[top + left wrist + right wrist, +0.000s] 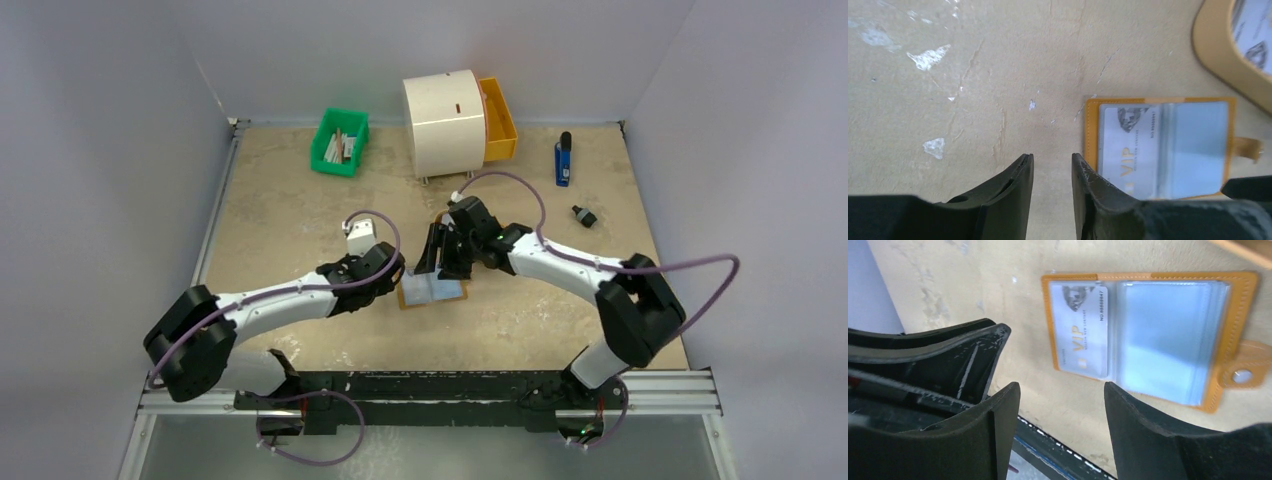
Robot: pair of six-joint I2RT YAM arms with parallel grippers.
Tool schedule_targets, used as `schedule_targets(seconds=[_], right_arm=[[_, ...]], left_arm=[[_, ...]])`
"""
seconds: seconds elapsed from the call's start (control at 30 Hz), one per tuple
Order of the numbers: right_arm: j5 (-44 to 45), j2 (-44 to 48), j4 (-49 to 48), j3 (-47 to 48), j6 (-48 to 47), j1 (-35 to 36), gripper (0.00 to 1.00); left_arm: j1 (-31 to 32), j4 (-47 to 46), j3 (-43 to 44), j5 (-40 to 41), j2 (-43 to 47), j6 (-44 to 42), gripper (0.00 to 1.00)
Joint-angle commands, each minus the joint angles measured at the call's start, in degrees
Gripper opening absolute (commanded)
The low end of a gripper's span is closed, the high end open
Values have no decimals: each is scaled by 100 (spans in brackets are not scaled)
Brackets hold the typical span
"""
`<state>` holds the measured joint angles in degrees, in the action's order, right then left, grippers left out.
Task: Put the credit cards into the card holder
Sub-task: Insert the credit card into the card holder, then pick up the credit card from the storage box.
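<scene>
The card holder (438,293) lies open and flat on the table, orange-tan outside with pale blue sleeves. In the right wrist view the card holder (1168,330) has a white credit card (1082,330) with gold "VIP" print in its left sleeve. My left gripper (1050,160) hovers just left of the card holder (1198,145), open by a narrow gap with nothing between the fingers. My right gripper (1060,387) stands open and empty just off its edge. More credit cards (1254,30) lie in the oval orange tray (1210,50) beside it.
A green bin (340,141) of sticks and papers sits at the back left. A white drum (445,120) with an orange drawer (497,118) stands at the back centre. A blue object (563,158) and a small black piece (584,215) lie at the right.
</scene>
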<state>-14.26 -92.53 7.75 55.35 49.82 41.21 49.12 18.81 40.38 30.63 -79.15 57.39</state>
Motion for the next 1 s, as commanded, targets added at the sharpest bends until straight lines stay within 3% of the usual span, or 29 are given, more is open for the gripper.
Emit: schedule_targets(seconds=[0.0, 0.13, 0.33, 0.47, 0.6, 0.97], right_arm=[[1046, 865, 1200, 619, -635, -23, 65], [1773, 1410, 1324, 580, -918, -382, 65], [1036, 1300, 315, 194, -947, -1621, 61], [1108, 812, -222, 278, -907, -1745, 62], [798, 62, -582, 449, -675, -1851, 65], [504, -730, -748, 574, -528, -1854, 67]], left_arm=[[-52, 312, 59, 422, 645, -92, 38], [-44, 407, 16, 536, 1139, -199, 42], [-52, -143, -511, 539, 1768, -187, 42], [-44, -685, -962, 246, 2111, -162, 46], [-51, -291, -888, 68, 2259, -199, 55], [-51, -640, -1181, -176, 2281, 53, 57]])
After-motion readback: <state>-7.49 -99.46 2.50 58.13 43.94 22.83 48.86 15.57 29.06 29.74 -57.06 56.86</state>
